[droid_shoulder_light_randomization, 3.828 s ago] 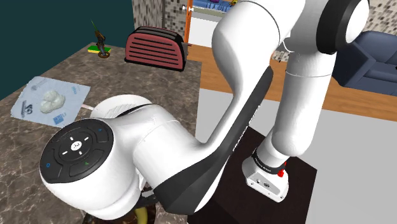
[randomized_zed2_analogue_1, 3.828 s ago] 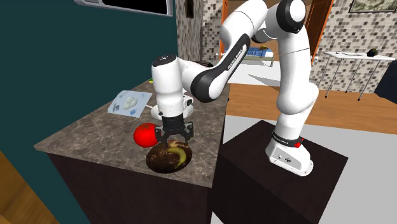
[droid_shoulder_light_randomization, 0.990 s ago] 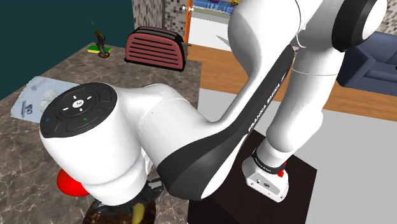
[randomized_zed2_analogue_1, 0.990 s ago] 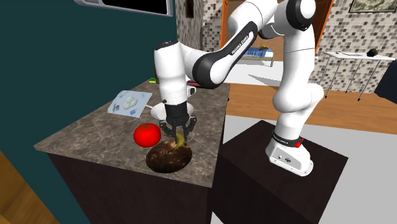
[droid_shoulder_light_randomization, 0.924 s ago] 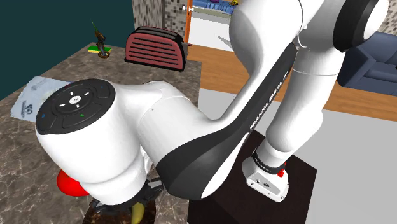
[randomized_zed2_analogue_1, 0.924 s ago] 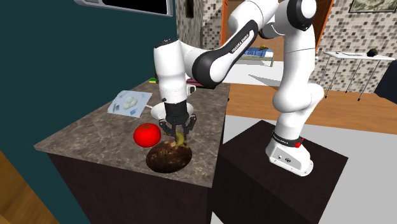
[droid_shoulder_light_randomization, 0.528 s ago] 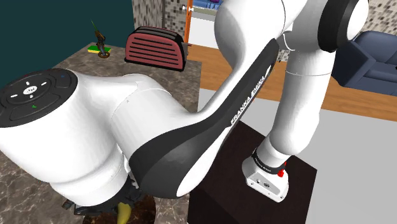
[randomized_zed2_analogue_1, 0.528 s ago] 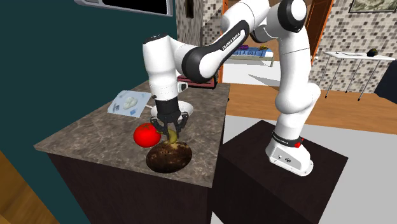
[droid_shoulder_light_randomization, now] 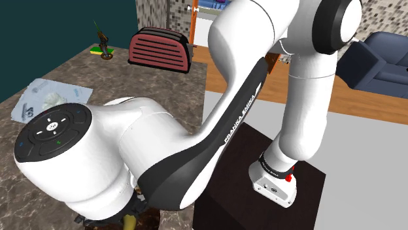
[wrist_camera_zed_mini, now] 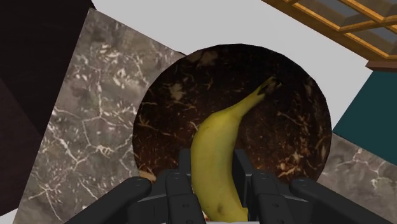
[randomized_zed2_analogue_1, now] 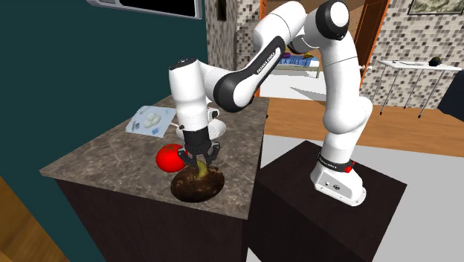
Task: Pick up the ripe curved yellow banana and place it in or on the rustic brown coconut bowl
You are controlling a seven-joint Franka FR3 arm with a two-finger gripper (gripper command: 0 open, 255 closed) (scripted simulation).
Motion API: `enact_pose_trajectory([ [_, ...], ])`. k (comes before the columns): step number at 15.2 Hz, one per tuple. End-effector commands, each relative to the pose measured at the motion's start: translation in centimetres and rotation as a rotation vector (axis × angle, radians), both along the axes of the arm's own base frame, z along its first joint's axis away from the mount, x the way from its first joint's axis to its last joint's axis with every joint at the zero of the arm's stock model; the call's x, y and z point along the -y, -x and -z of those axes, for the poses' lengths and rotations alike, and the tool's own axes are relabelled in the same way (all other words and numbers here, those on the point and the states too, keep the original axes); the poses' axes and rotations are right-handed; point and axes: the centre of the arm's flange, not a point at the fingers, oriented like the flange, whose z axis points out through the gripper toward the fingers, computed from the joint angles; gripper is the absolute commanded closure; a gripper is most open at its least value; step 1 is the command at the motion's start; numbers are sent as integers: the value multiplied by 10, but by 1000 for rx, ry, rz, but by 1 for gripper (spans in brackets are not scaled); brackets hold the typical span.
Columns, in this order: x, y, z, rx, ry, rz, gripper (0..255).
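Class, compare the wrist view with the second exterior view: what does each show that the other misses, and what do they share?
Wrist view: the gripper shut on the yellow banana, its dark tip over the mottled inside of the brown bowl. Second exterior view: a red round fruit on the marbled counter beside the bowl, the white arm and its dark stand. Shared: banana, bowl, gripper and counter.

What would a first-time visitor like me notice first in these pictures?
The big white arm arches from its dark stand down to the marbled counter. Its black fingers clasp a yellow banana over a dark brown bowl near the counter's edge, with a bright red tomato beside the bowl.
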Motion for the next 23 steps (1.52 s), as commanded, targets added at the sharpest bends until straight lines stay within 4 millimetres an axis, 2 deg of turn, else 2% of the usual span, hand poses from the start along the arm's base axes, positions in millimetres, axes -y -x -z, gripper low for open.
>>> enact_pose_trajectory([
  [1, 0, 0, 11, 0, 0, 0, 255],
  [6, 0, 0, 35, 0, 0, 0, 255],
  [13, 0, 0, 35, 0, 0, 0, 255],
  [14, 0, 0, 35, 0, 0, 0, 0],
  [19, 0, 0, 35, 0, 0, 0, 0],
  [23, -2, -1, -15, 0, 0, 0, 0],
])
